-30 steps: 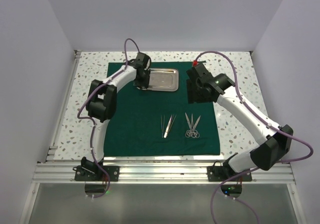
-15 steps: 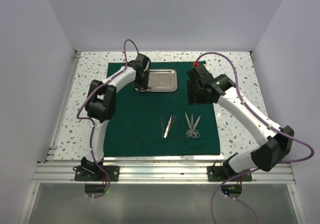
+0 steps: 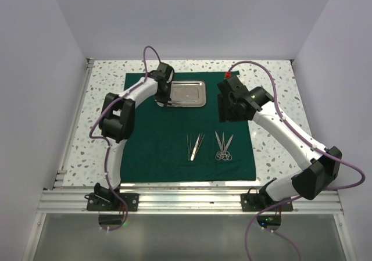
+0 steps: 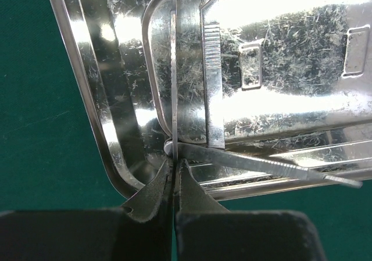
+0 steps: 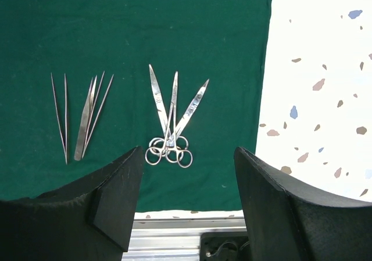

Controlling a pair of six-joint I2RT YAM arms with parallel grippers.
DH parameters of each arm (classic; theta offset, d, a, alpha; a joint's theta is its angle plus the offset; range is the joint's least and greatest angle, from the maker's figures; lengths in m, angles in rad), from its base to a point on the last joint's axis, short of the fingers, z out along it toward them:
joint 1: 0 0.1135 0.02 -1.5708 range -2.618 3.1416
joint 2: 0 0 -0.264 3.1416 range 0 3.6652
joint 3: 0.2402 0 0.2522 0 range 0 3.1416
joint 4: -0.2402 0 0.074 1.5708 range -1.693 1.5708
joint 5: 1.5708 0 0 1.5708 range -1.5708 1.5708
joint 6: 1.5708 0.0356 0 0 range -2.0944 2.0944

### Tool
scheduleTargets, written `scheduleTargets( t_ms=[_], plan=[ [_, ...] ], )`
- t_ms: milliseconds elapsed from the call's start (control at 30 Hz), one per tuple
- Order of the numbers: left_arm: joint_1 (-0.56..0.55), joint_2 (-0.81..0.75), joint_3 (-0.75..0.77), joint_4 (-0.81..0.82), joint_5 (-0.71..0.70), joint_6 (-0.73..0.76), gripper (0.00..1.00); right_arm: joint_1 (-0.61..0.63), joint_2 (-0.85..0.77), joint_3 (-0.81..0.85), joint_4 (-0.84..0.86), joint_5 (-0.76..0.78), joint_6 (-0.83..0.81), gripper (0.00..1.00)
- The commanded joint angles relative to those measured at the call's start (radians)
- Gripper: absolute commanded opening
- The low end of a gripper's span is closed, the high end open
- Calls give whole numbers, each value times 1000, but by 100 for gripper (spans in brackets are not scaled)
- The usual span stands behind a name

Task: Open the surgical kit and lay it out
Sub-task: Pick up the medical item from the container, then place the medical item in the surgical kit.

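Grip security matters most at the left tool (image 4: pixel 172 163). Its fingers are pressed almost together on the near end of a slim silver instrument (image 4: pixel 256 163), at the left inner corner of the steel tray (image 4: pixel 87 86). The tray sits at the far end of the green cloth (image 3: pixel 157 145), which lies flat on the counter (image 3: pixel 99 110). The hold is a thin pinch on polished metal, so I judge a straight, slow lift is best. That should clear the tray's raised rim before any sideways travel, so the piece neither swivels nor drags the tray along. Other shiny strips lie close by in the tray, and the lift should not snag them.

On the cloth's near half, the tweezers (image 3: pixel 195 146) and scissors (image 3: pixel 223 146) are fanned out in two groups. The new piece probably belongs in line with them, on bare cloth to their left. The right tool (image 5: pixel 187 153) hangs spread wide and empty over the cloth's right side, well apart from the tray.
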State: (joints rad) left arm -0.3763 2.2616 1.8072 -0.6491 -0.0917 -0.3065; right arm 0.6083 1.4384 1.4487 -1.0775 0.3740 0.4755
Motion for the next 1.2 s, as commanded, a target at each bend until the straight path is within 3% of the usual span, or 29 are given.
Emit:
scheduleTargets(
  t_ms=[0, 633, 733, 867, 1167],
  plan=[
    [11, 19, 9, -37, 7, 0, 0, -2, -9, 7, -9, 0, 18, 67],
    [11, -145, 202, -184, -6, 15, 0, -2, -22, -24, 11, -35, 26, 67],
    [10, -197, 178, -204, -8, 4, 0, -2, -22, -31, 19, -47, 28, 67],
    [-1, -339, 3, -189, -2, -31, 0, -2, -30, -43, 28, -61, 31, 67],
    [-67, -758, -593, -92, 6, -166, 0, -1, -35, -111, 67, -130, 49, 66]
  ],
)
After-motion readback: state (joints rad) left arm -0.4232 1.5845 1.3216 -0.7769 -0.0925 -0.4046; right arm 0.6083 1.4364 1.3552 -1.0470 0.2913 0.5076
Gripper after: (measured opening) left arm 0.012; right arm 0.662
